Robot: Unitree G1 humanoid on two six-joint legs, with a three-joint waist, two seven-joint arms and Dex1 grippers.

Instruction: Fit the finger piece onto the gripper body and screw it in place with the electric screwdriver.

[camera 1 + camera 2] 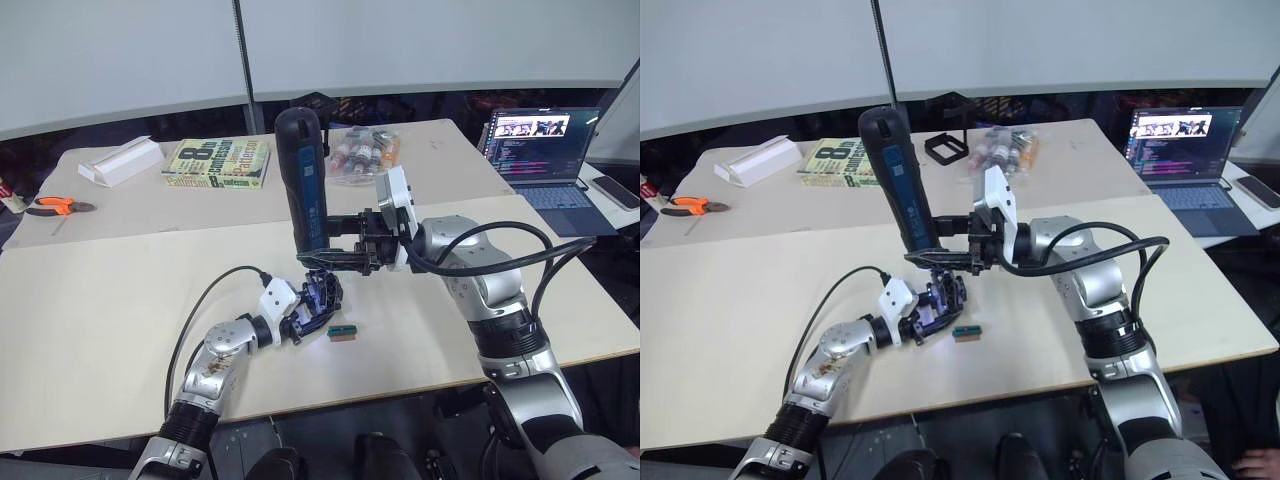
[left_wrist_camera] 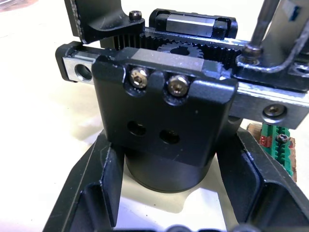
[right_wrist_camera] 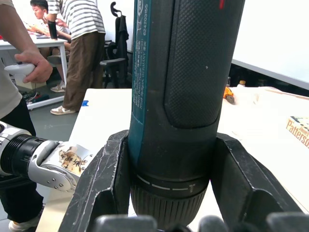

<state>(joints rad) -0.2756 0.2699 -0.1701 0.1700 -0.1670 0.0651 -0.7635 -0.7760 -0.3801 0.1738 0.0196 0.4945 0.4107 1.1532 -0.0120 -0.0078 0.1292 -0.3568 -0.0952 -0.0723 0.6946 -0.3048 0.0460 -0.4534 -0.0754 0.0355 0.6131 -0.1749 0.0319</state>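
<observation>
The electric screwdriver (image 1: pixel 303 175) stands almost upright over the table's middle, nose down, with my right gripper (image 1: pixel 338 256) shut around its lower barrel (image 3: pixel 171 159). Directly below it sits the gripper body (image 1: pixel 322 293), a black mechanism with a rack, gear and rail (image 2: pixel 164 121). My left gripper (image 1: pixel 308 312) is shut on its rounded base, one finger (image 2: pixel 104 183) on each side. The screwdriver's metal bit (image 2: pixel 262 21) comes down onto a screw (image 2: pixel 251 49) on the body's top. I cannot pick out the finger piece from the body's black parts.
A small green-and-tan block (image 1: pixel 342 331) lies just right of the left gripper. At the back are a book (image 1: pixel 217 162), a white box (image 1: pixel 120 160), orange pliers (image 1: pixel 55 206), a bag of small bottles (image 1: pixel 362 152) and a black square frame (image 1: pixel 948 148). A laptop (image 1: pixel 545 150) is far right.
</observation>
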